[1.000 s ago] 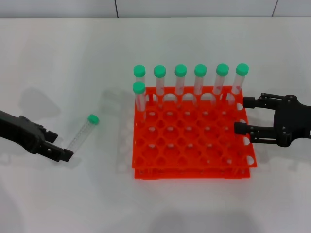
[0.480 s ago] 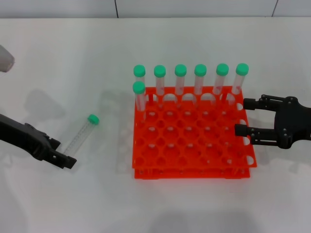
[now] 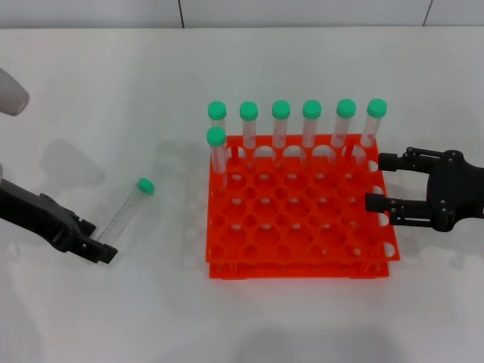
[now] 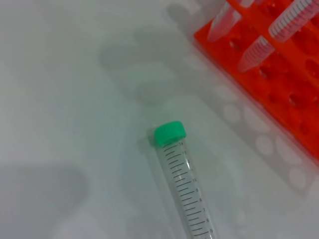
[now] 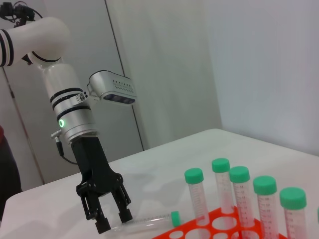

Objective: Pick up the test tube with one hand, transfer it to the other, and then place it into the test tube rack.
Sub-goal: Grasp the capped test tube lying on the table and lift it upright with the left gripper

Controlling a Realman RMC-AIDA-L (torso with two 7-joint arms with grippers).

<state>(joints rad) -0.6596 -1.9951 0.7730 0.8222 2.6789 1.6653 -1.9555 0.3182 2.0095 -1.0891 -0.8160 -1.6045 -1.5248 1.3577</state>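
Left tool (image 5: 110, 220) spread astride test tube (image 3: 125, 209) (flat on table (image 3: 91, 98)), right tool (image 3: 376, 181) released beside rack (image 3: 299, 219).

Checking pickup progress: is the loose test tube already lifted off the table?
No, the test tube lies flat on the table, with the left pincer at its bottom end.

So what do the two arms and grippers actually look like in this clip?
The left gripper is black with two thick fingers, mounted on a smooth white-silver cylindrical arm with black bands, a glowing green ring light, a thin cable at the wrist and a grey camera module. The right gripper is also black, with long, thin linkage fingers; its arm is out of view.
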